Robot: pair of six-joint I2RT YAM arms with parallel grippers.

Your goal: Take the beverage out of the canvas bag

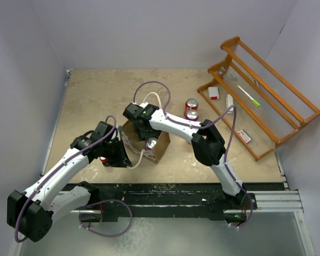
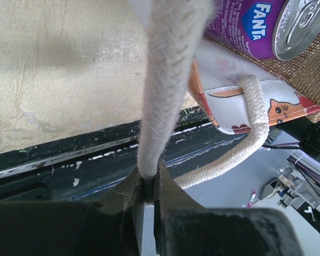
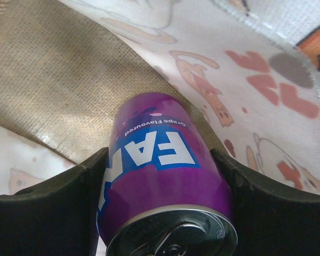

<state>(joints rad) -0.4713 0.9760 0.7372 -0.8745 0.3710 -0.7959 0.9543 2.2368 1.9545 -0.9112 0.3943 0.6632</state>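
Table (image 1: 96,101): tan top, white walls round it; arm bases sit on a black rail at the near edge.
Rack (image 1: 266,101): orange wood, far right, leaning at a tilt. A few small white bits lie in it, too small to tell what they are.
L arm (image 1: 58,176): comes in from near-left, wrist just left of the bag.
R arm (image 1: 202,141): bends in from near-right, wrist over the bag's far side.
Bag (image 1: 161,146) (image 2: 288,106) (image 3: 53,96): mid-table, btwn the two wrists. Tan-brown sides, white faces w/ orange-red cat prints, mouth open.
L gripper (image 1: 117,154) (image 2: 148,186): clenched tight on the handle, rope pinched right at the fingertips.
R gripper (image 1: 140,121) (image 3: 159,160): down inside the bag, one finger each side of the Fanta can, both pressed against it, so grasping it.
Fanta can (image 1: 151,143) (image 2: 256,26) (image 3: 160,181): purple, grape, inside the bag by the tan inner wall. Silver lid shows from overhead.
Other cans (image 1: 191,109): one red, one purple, standing on the table, touching each other, right of the bag & apart from it, near the rack's left end.
Handle (image 1: 137,160) (image 2: 165,80): white rope loop, hanging in a slack curve from the bag's near side to the L gripper.
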